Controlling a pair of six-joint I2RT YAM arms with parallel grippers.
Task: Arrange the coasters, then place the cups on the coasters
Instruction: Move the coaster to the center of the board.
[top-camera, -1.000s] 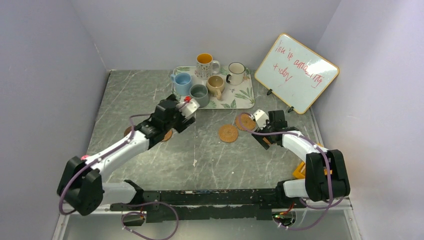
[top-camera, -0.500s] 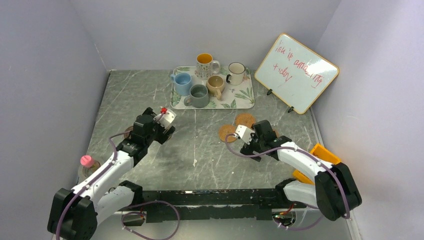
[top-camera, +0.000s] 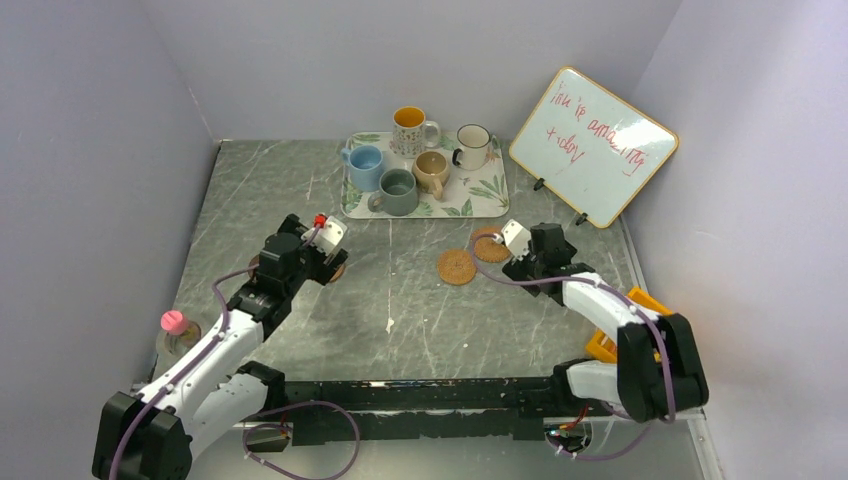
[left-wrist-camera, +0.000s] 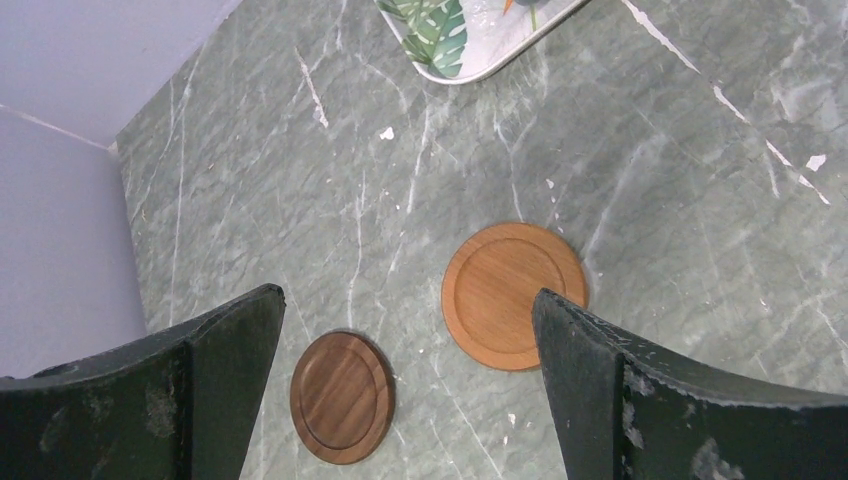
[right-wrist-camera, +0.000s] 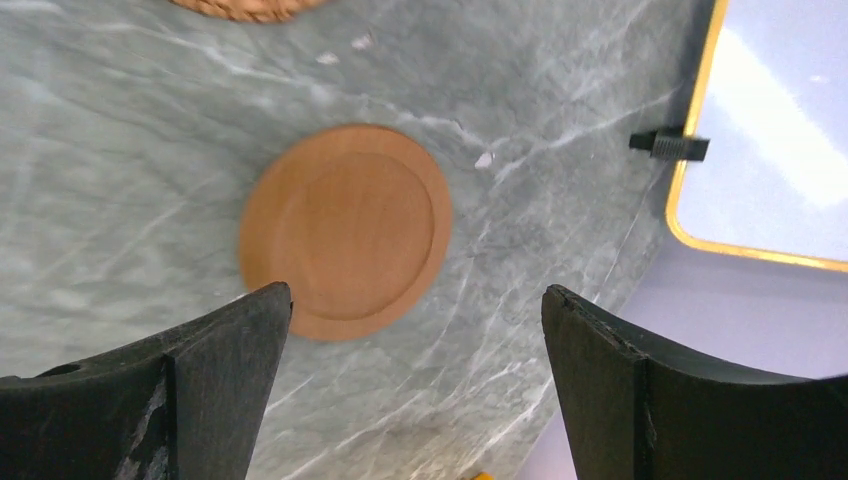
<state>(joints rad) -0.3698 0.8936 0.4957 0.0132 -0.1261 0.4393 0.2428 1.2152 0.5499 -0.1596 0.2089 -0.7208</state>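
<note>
Five cups stand on the leaf-print tray (top-camera: 487, 196): light blue (top-camera: 365, 165), grey-green (top-camera: 398, 190), tan (top-camera: 431, 170), white with a dark rim (top-camera: 472, 145), and patterned with an orange inside (top-camera: 408, 128). My left gripper (left-wrist-camera: 407, 295) hangs open above a dark brown coaster (left-wrist-camera: 342, 396) and a smooth orange-tan coaster (left-wrist-camera: 514, 295), holding nothing. The right gripper (right-wrist-camera: 417, 292) is open and empty over a smooth tan coaster (right-wrist-camera: 345, 230). Two woven coasters (top-camera: 456, 266) (top-camera: 490, 245) lie mid-table, left of the right gripper (top-camera: 535, 257).
A whiteboard (top-camera: 595, 145) leans at the back right, its stand close to the right gripper. A pink-capped bottle (top-camera: 175, 325) sits at the near left. An orange object (top-camera: 645, 300) lies by the right arm. Purple walls close three sides.
The left arm has drawn back from the tray toward the near left, over its two coasters. The right gripper swung near-left, then returned right. Both stayed open.
</note>
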